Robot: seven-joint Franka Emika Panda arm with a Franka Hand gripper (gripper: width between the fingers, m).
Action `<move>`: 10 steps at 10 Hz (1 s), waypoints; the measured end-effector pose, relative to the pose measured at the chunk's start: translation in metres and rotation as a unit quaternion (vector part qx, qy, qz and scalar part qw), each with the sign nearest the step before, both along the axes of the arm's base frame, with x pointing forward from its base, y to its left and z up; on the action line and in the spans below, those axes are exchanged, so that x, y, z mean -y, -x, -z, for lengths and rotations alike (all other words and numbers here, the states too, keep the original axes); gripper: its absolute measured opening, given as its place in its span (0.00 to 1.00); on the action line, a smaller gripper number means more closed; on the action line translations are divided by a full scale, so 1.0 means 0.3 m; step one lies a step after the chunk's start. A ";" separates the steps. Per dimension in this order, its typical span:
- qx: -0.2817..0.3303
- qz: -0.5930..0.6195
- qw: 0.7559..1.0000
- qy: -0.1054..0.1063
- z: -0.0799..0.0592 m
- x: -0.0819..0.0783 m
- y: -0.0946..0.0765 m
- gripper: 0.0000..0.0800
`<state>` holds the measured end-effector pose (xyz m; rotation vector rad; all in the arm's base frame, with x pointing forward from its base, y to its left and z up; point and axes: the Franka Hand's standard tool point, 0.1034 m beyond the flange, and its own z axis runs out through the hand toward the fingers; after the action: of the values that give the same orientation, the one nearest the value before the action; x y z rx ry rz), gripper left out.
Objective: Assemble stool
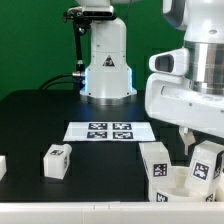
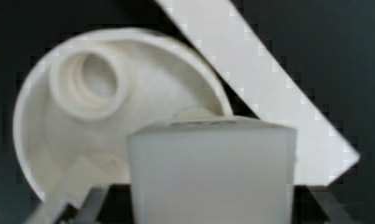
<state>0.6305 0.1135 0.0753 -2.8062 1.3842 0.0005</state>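
Note:
In the wrist view a chunky white leg stands between my gripper's dark fingers, which are shut on its sides. Just beyond it lies the round white seat, with a round socket hole showing. In the exterior view my gripper hangs at the front right, over the seat. There the held leg shows a tag, and a second leg stands in the seat. A third leg lies apart at the front left.
The marker board lies mid-table in front of the robot base. Another white piece shows at the exterior view's left edge. A broad white strip crosses the wrist view past the seat.

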 end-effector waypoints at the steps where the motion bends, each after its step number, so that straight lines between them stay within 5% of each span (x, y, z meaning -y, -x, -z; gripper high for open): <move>1: 0.000 0.096 0.995 -0.001 -0.003 -0.004 -0.003 0.42; 3: 0.009 0.281 0.959 -0.028 -0.002 -0.003 -0.020 0.42; 6: 0.009 0.313 0.949 -0.029 0.008 -0.004 -0.012 0.42; 7: 0.010 0.292 0.956 -0.029 0.008 -0.004 -0.012 0.67; 10: 0.031 0.065 0.997 -0.027 -0.054 -0.015 -0.034 0.80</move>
<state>0.6406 0.1182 0.0914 -2.6445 1.5241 -0.0480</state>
